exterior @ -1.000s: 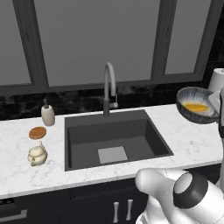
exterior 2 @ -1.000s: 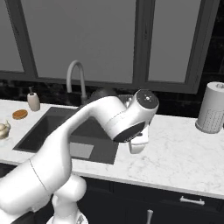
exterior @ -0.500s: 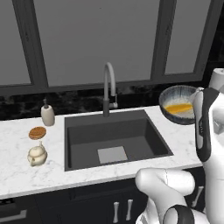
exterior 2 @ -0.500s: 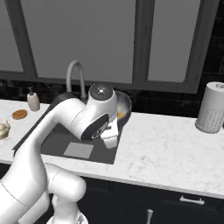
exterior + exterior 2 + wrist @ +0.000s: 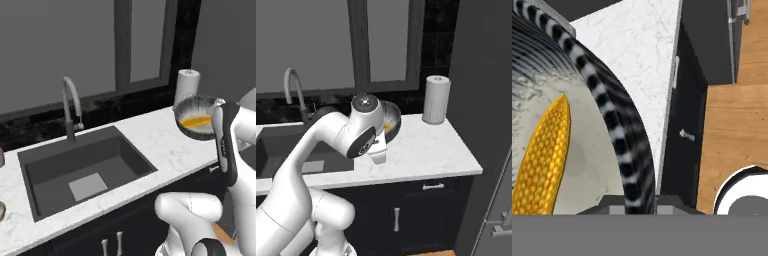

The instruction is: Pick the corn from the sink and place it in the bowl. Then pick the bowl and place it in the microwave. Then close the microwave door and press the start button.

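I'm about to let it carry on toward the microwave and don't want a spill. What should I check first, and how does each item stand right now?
1. Corn lies inside the bowl: ok.
2. Gripper shut on the bowl's rim: ok.
3. Bowl lifted off the counter: ok.
4. Bowl level enough to keep the corn in: cannot tell; the corn lies well within the rim.
5. Paper towel roll stands apart from the bowl: ok.
6. Microwave open and reachable: cannot tell.
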